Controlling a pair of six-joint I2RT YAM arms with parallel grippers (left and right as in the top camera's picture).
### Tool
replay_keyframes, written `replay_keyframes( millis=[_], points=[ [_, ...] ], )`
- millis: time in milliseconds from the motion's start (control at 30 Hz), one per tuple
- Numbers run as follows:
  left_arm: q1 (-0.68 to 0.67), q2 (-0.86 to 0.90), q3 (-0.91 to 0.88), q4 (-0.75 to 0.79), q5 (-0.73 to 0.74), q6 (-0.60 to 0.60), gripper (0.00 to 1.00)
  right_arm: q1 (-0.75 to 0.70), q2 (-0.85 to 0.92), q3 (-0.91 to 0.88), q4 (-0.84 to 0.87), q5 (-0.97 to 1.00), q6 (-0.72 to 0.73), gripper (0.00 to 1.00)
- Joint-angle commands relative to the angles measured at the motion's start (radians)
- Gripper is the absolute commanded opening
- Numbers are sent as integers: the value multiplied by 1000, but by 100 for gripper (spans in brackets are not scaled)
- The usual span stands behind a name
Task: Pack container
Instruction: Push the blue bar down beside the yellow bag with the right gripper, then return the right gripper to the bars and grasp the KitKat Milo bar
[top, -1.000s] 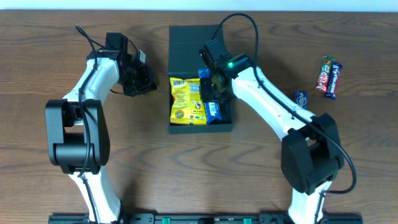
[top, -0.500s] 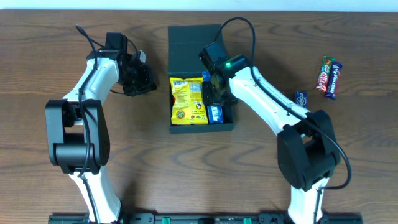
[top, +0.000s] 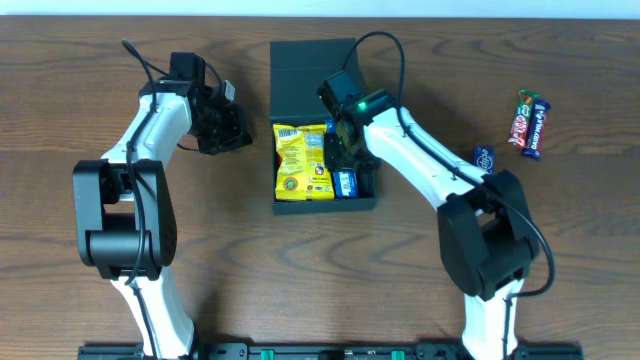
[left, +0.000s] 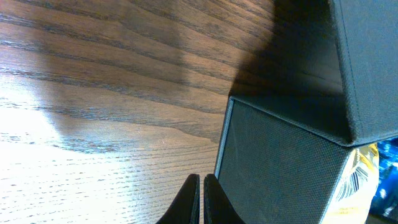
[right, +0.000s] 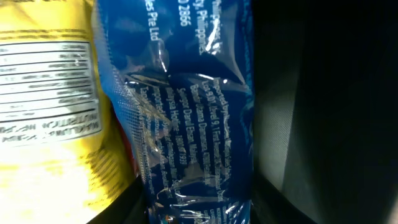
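Right gripper (top: 344, 150), clamped on the blue packet (right: 193, 112), hung inside the container (top: 325, 207) along its right wall, beside the yellow packet (top: 300, 160); it ought to lay the packet flat before letting go. Left gripper (left: 200, 186), fingers together, sat left of the container

The table (top: 250, 270) is dark brown wood with a strong grain running across the frame, and it fills nearly the whole overhead view. The container (top: 305, 65) sits flat on it at upper centre, its flap lid folded back toward the top of the frame. In the left wrist view the container's wall (left: 273, 162) meets the table's boards (left: 93, 93) with a shadow beside it. At the upper right lie a red candy bar (top: 520, 128) and a dark blue candy bar (top: 538, 128), side by side and touching. A small blue packet (top: 484, 158) lies between them and the container, nearer the bars.
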Motion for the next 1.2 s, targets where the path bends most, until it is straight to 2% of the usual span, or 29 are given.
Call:
replay_keyframes(
  millis=[0, 133, 167, 200, 300, 500, 700, 733, 767, 800, 900, 1033, 1133, 1167],
  points=[
    [0, 16, 10, -3, 8, 11, 6, 11, 28, -3, 8, 11, 15, 1],
    [0, 16, 10, -3, 8, 11, 6, 11, 29, -3, 43, 11, 15, 1],
    [0, 16, 10, -3, 8, 11, 6, 11, 29, -3, 49, 11, 15, 10],
    [0, 16, 10, -4, 8, 11, 6, 11, 29, -3, 48, 11, 15, 26],
    [0, 16, 10, -3, 7, 11, 6, 6, 22, 6, 36, 11, 7, 58],
    [0, 16, 10, -3, 7, 11, 6, 0, -20, 74, 18, 38, -52, 54],
    [0, 16, 10, -3, 7, 11, 6, -3, -22, 180, -76, 62, -66, 50],
    [0, 16, 10, -3, 7, 11, 6, -3, -22, 198, -89, 76, -74, 46],
    [0, 16, 10, -2, 7, 11, 5, -5, -22, 214, -101, 99, -89, 27],
    [0, 16, 10, -3, 7, 11, 6, -8, -22, 232, -114, 134, -122, 1],
    [0, 16, 10, -3, 7, 15, 6, -51, -22, 273, -198, 263, -158, 1],
    [0, 16, 10, -3, 7, 15, 6, -193, -23, 330, -308, 289, -208, 1],
    [0, 16, 10, -3, 7, 20, 6, -330, -23, 342, -351, 291, -267, 6],
    [0, 16, 10, -3, 7, 23, 6, -388, -23, 342, -360, 295, -273, 11]
  ],
)
